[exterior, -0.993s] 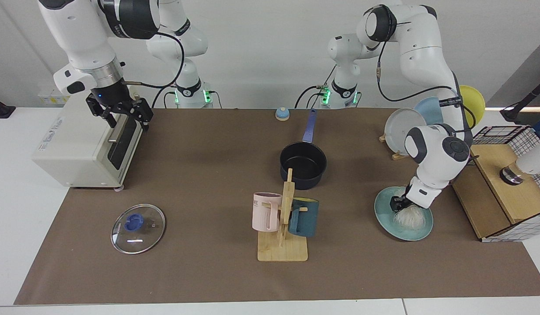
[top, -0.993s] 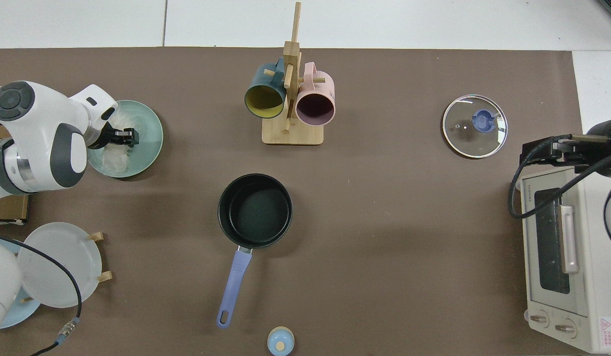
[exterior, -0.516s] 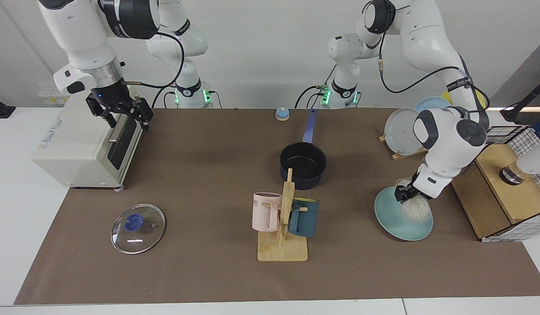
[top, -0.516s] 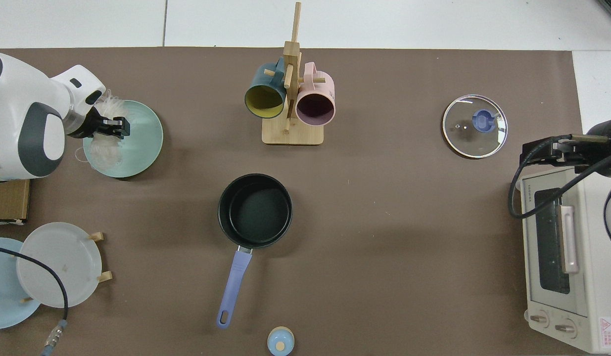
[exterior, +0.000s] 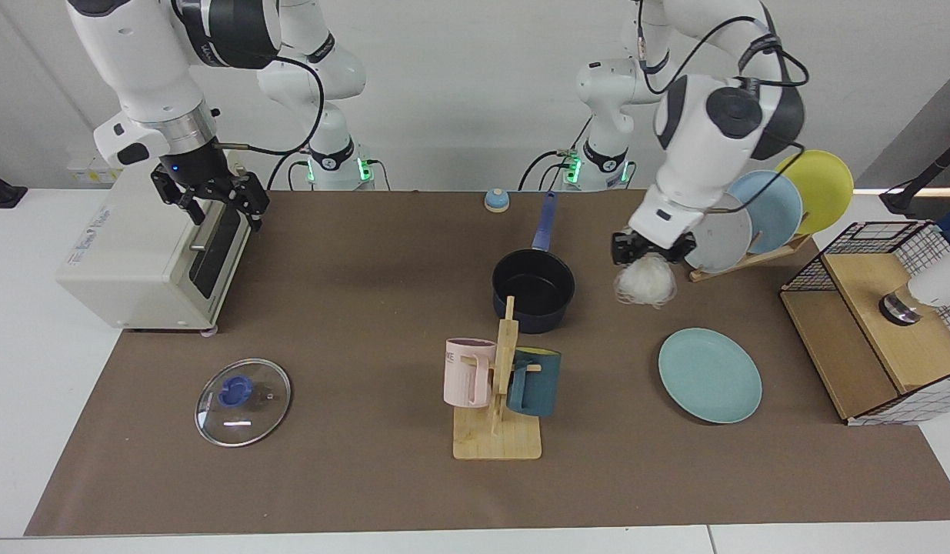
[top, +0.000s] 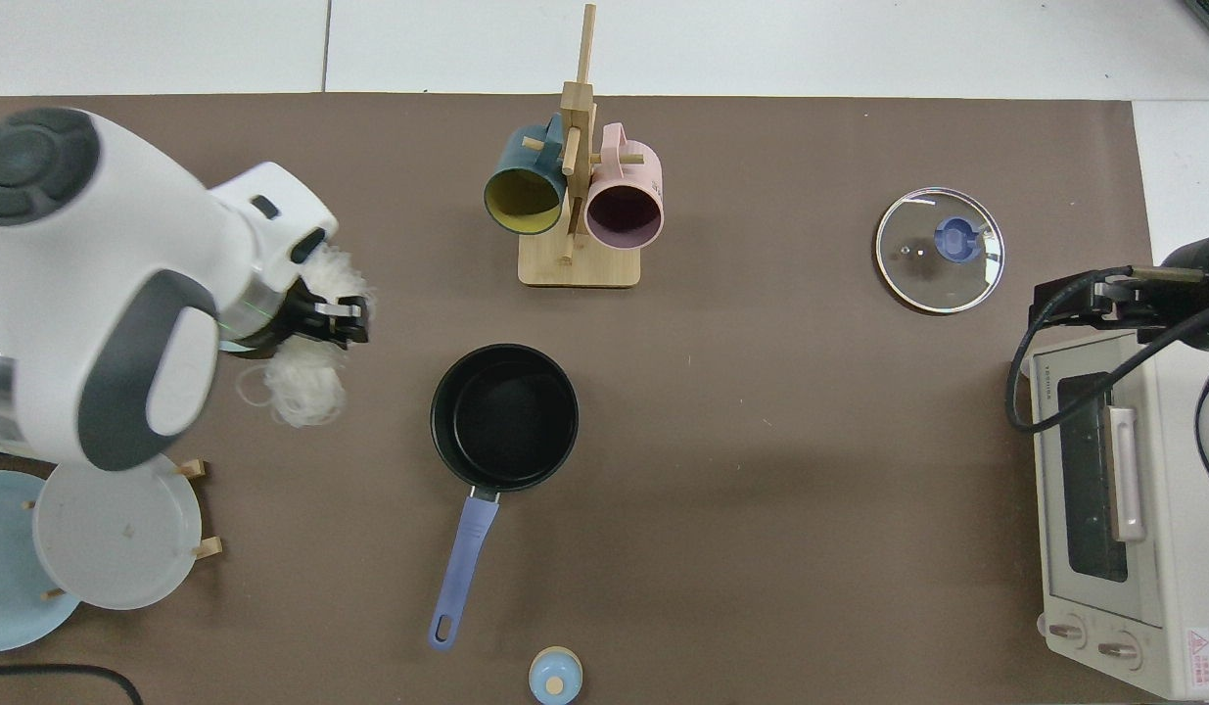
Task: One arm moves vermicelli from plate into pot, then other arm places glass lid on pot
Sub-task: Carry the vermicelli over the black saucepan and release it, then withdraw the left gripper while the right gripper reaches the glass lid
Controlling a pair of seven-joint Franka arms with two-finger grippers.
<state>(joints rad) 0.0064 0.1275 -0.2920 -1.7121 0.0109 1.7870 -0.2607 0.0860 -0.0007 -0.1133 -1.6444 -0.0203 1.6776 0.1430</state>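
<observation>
- Left gripper [exterior: 648, 251] up in the air between pot [exterior: 533, 291] and plate rack [exterior: 751, 258], fingers closed on the top of the vermicelli [exterior: 644, 280]; tangle hangs below the fingers, clear of the table.
- In the top view, same gripper [top: 342, 323] just beside the pot's [top: 504, 418] rim but not over it; vermicelli [top: 305, 387] spreads out under and beside the fingers.
- Plate [exterior: 710, 375] bare on the brown mat, well apart from the gripper; mostly hidden under the arm in the top view.
- Pot empty, dark inside, handle [exterior: 545, 221] pointing toward the arm bases.
- Lid [exterior: 242, 402] flat on the mat near the front edge, knob up, untouched; in the top view [top: 940, 250] near the toaster oven [top: 1113, 509].
- Right gripper [exterior: 213, 201] waits above the toaster oven's [exterior: 148, 250] front corner, fingers spread apart, holding nothing.
- Mug stand [exterior: 499, 400] in front of the pot with a pink mug [exterior: 467, 372] and a teal mug [exterior: 534, 382].
- Grey, blue and yellow plates stand in the rack.
</observation>
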